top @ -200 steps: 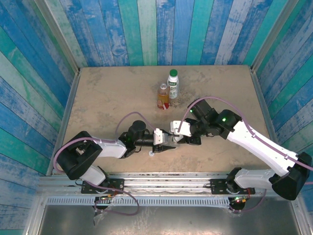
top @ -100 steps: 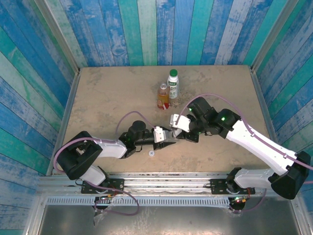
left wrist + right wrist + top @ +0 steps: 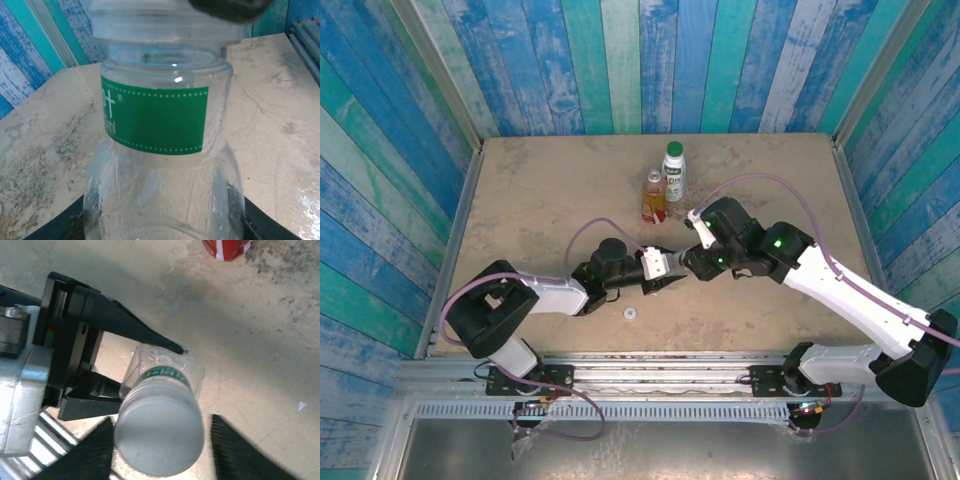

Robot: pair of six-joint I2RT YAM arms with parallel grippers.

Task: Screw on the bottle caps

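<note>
**Clear bottle clamped, cap sitting between parted fingers**

Bare table (image 3: pixel 520 200) is lying open to the left of the slim clear bottle (image 3: pixel 162 372) and beyond it. The table's near edge is running some way off on the bottle's near side. The amber bottle (image 3: pixel 654 197) and white bottle (image 3: pixel 673 172) are standing beyond it, apart from it. A loose cap (image 3: pixel 631 313) is lying on its near side.

The left gripper (image 3: pixel 668 268) is squeezing the bottle's body. The pale cap (image 3: pixel 159 437) is sitting on the bottle's neck. The right gripper (image 3: pixel 161 422) is straddling that cap, with its fingers (image 3: pixel 97 450) parted to either side.

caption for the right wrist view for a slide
Right gripper straddles the white cap on the clear bottle held by the left gripper
</note>
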